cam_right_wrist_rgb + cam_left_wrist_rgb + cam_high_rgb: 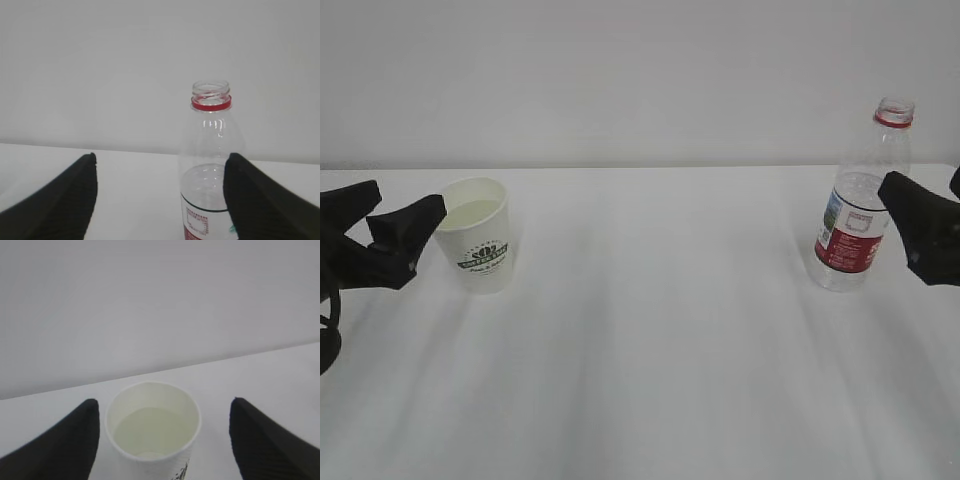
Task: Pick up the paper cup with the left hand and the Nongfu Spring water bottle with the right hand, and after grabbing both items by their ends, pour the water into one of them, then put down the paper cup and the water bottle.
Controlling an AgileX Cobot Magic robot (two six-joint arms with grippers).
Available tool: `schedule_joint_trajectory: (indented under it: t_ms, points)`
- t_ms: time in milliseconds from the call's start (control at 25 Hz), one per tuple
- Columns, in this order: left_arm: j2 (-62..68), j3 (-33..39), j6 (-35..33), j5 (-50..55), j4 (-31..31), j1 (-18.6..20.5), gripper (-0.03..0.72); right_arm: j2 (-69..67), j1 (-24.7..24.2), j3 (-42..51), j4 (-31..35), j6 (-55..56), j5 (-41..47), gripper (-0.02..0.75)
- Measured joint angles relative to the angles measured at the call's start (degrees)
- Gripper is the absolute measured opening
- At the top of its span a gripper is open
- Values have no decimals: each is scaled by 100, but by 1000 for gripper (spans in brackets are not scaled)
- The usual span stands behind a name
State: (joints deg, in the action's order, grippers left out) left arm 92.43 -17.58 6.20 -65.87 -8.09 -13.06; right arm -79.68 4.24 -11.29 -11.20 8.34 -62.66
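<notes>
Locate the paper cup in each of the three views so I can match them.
Exterior view: paper cup left of centre, beside the left fingers.
Left wrist view: cup bottom centre, between both fingers.
Right wrist view: not in it.
Shared landmark: the table's back edge against the wall.

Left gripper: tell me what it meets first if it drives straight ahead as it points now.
The paper cup. It stands upright between the open fingers of the left gripper, not yet touched; depth is hard to judge.
</notes>
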Motion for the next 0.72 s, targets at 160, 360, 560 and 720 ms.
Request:
schedule_joint_trajectory:
  t_ms: [160, 360, 560, 720]
  points:
    - [-72, 0, 104, 0, 60, 0, 587, 0, 0, -135, 111, 76, 157, 589]
    - [-70, 0, 347, 221, 73, 0, 587, 10, 0, -297, 270, 196, 747, 589]
    - [-70, 13, 927, 670, 168, 0, 587, 10, 0, -448, 480, 420, 1513, 590]
    - [-70, 13, 1349, 1362, 99, 0, 587, 187, 0, -458, 489, 622, 2217, 590]
